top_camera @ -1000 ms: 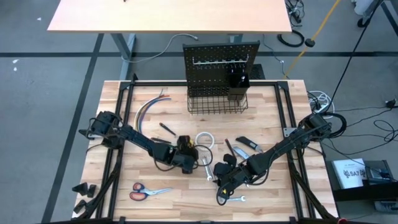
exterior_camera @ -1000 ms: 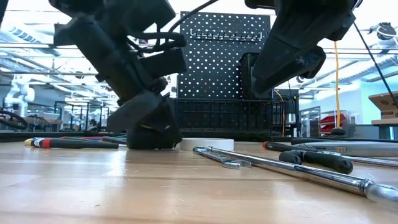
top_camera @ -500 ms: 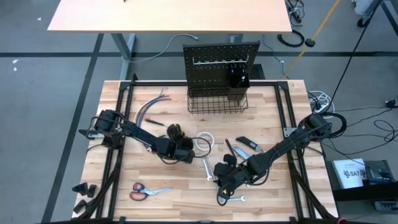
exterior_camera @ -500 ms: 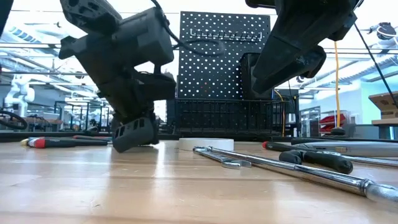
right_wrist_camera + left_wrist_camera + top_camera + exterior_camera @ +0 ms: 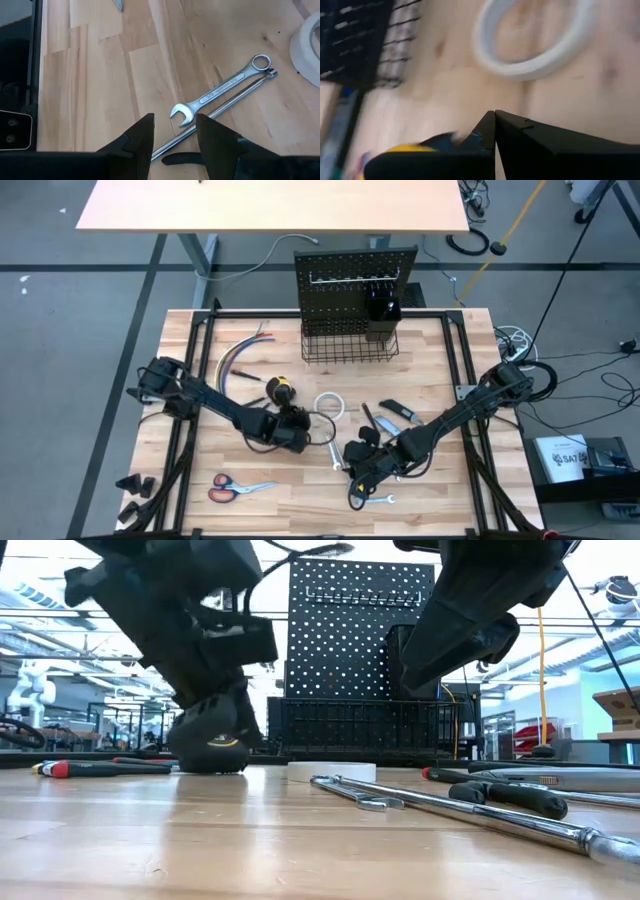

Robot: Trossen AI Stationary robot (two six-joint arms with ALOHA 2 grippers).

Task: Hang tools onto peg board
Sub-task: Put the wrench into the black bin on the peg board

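Just beyond closed left hand (image 5: pixel 292 420), tape measure (image 5: pixel 281 390).

One camera is looking straight down on the whole table (image 5: pixel 250 480); another is sitting at tabletop level, facing the peg board (image 5: pixel 360 650). Each wrist camera is peering closely past its own fingers at the wood. Both are catching the white tape roll (image 5: pixel 535 40).

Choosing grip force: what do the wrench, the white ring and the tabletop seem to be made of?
Wrench: likely steel, bright silver with a polished sheen. White ring: matte white, smooth, possibly a roll of tape or plastic; unclear. Tabletop: wood, pale planks with visible grain and seams, low sheen.
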